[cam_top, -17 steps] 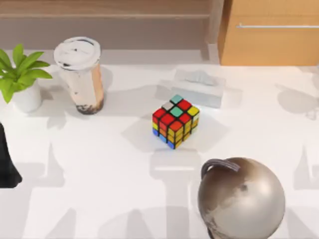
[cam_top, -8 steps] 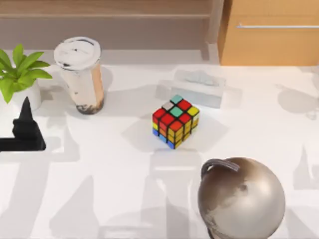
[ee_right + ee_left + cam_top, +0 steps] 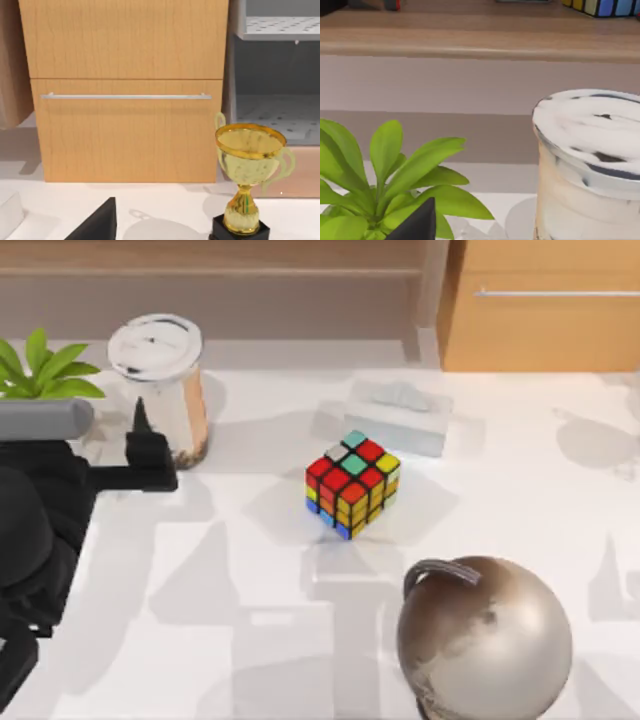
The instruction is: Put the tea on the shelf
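The tall clear plastic cup of milky beige-brown bubble tea with a round white lid (image 3: 160, 390) stands upright on the white table (image 3: 250, 640), at the top view's left, in front of the long light-brown wooden shelf board (image 3: 210, 255) and not yet on it. The left gripper (image 3: 140, 445) sits just beside the cup on its left; one dark finger (image 3: 138, 425) points up along the cup wall, and whether the jaws are released or clenched cannot be told. The green-leaved plant in a white pot (image 3: 45, 375) stands close on that same side. Risk: the cup is tall and top-heavy, so a sideways nudge from a finger would likely tip it. A crowded approach may also brush the leaves. A grasp taken low could let the cup swing during lifting.
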